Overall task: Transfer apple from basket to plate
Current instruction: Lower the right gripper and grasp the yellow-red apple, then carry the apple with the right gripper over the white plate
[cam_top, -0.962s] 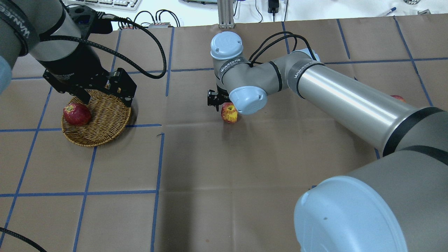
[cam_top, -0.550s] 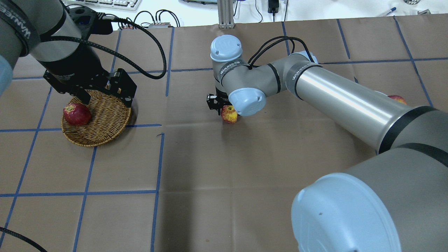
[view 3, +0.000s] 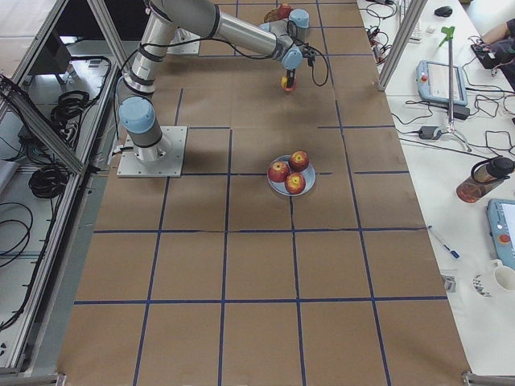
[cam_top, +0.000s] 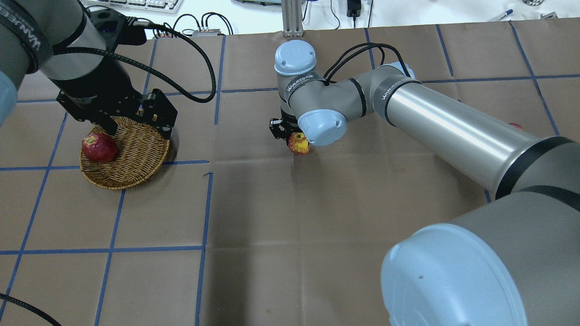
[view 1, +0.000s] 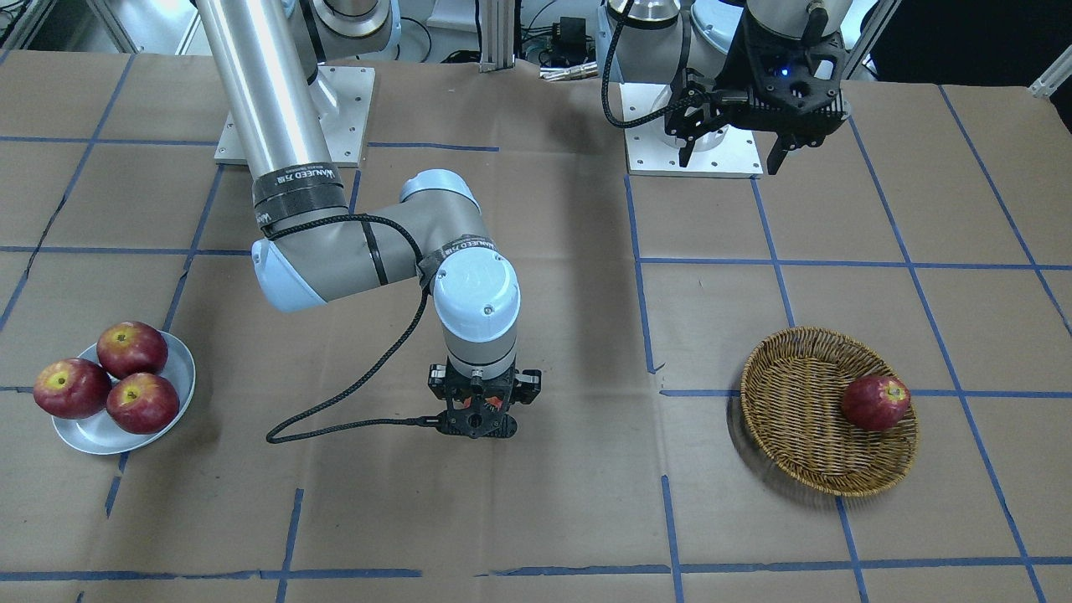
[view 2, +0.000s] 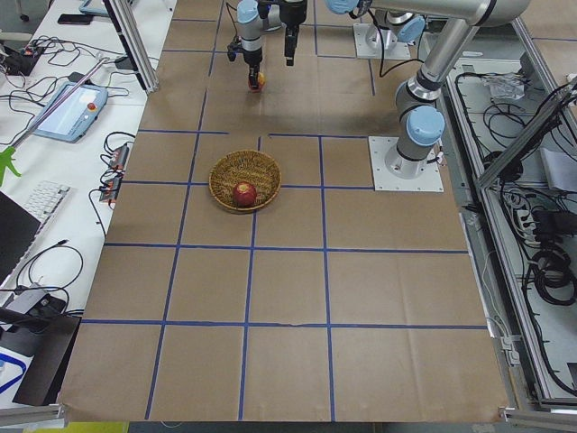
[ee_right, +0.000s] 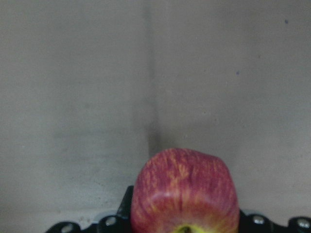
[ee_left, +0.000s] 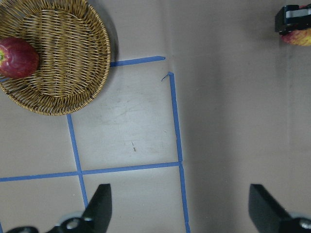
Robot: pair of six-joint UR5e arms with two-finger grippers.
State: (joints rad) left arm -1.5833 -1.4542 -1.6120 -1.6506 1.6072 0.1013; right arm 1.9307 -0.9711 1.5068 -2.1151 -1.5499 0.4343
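My right gripper [cam_top: 292, 137] is shut on the streaky pinkish-red apple [cam_top: 299, 144] and holds it low over the middle of the table. The apple fills the bottom of the right wrist view [ee_right: 184, 191], its yellow stem patch just showing. The wicker basket [cam_top: 136, 160] is on the left and holds one dark red apple [cam_top: 99, 148]. My left gripper [cam_top: 136, 129] hangs open and empty near its own base, well behind the basket. The grey-white plate [view 1: 88, 437] carries three dark red apples. In the overhead view my right arm hides it.
Blue tape lines grid the brown paper table cover. In the left wrist view the basket [ee_left: 77, 63] is at the top left, with the held apple [ee_left: 297, 38] at the top right. My right arm's forearm [cam_top: 453, 131] spans the right half of the table.
My right gripper has just closed on the apple, and the apple sits a little higher in the overhead view. The left arm and the basket have not moved.
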